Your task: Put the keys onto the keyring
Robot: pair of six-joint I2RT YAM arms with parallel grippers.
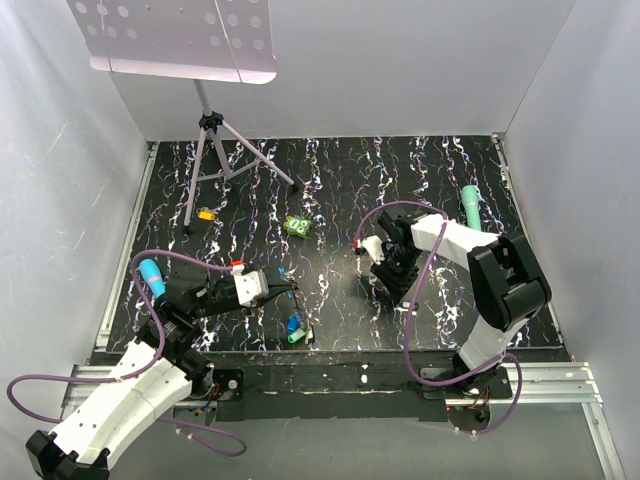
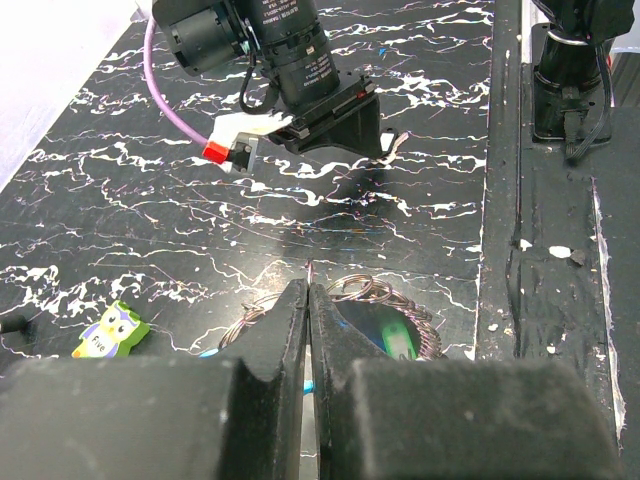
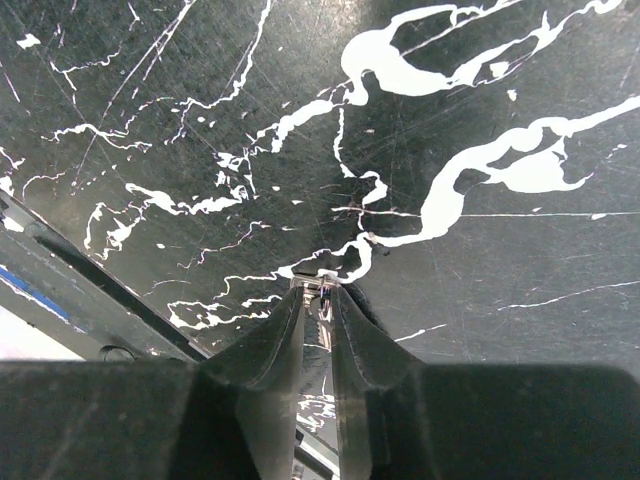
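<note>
Left gripper: fingers pressed together, apparently nipping the thin wire of the keyring. Loops show on both sides of the tips, and the beaded chain trails off at 4 o'clock in the wrist view.

Right gripper: jaws nearly together, with a tiny silvery bit at the tips. It's too small to name, and you can't tell whether it's actually clamped.

Keys: blue and green heads hanging in the air from the held keyring at about 5 o'clock from the left gripper in the top view. One green head hangs just beside the chain.

Handling, as a judgement:
- The keys are very light, hard and small. The plastic heads are probably slick, and they'll swing if you nudge them. Pinch a key by the flat of its head and leave the hole end free.
- The ring is limp chain plus springy wire. It won't hold shape, so keep the grip near the opening.

Around:
- The green owl toy is at 12 o'clock from the left gripper, well apart.
- The orange-yellow piece is at 10 o'clock.
- The teal marker is at 1 o'clock from the right gripper, far off.
- The tripod stand is at the back left.

None of these block your path. The real clutter is the keys and chain bunched together under the left fingers.
</note>
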